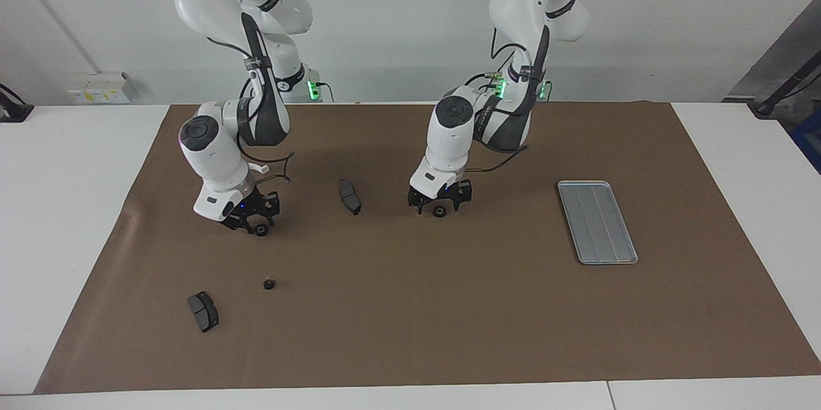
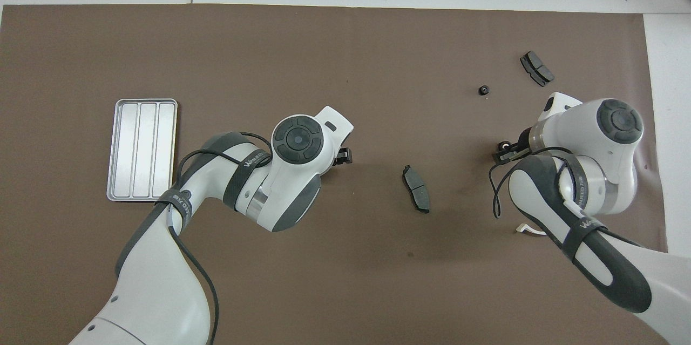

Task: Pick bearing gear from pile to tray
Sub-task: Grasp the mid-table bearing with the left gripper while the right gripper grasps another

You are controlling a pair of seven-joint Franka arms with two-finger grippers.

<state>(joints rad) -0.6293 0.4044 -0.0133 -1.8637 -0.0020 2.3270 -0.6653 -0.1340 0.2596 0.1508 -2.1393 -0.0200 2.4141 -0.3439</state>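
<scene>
looking pretty early: the tray (image 1: 597, 222) is empty, left gripper (image 1: 440, 205) spread around one gear (image 1: 439, 211), right gripper (image 1: 254, 224) closing around another gear (image 1: 260, 230), a third gear (image 1: 269, 283) waits on the table (image 1: 410, 307).

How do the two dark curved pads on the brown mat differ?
The middle pad lies between the two arms, nearer to the robots; the outer pad lies farther, toward the right arm's end. The middle pad points roughly away from the robots; the outer pad sits slantwise. Both are dark grey and untouched.
</scene>
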